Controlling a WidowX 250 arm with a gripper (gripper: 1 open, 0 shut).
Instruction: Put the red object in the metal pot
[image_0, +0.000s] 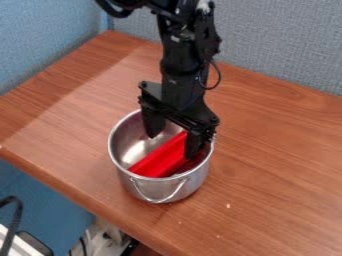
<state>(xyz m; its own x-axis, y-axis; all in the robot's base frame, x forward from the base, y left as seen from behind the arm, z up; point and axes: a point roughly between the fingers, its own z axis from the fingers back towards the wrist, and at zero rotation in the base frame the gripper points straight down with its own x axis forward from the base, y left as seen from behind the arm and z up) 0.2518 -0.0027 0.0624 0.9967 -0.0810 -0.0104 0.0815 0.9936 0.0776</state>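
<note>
The red block (167, 157) lies slanted inside the metal pot (130, 172), just below the jaws (179, 128), which hang spread and empty over the pot's far rim. Delivery looks done, so the sensible move is a straight lift, keeping both fingers off the steel wall. Around them runs the wooden desk (74, 95), with a blue-grey wall (287, 40) behind.
</note>
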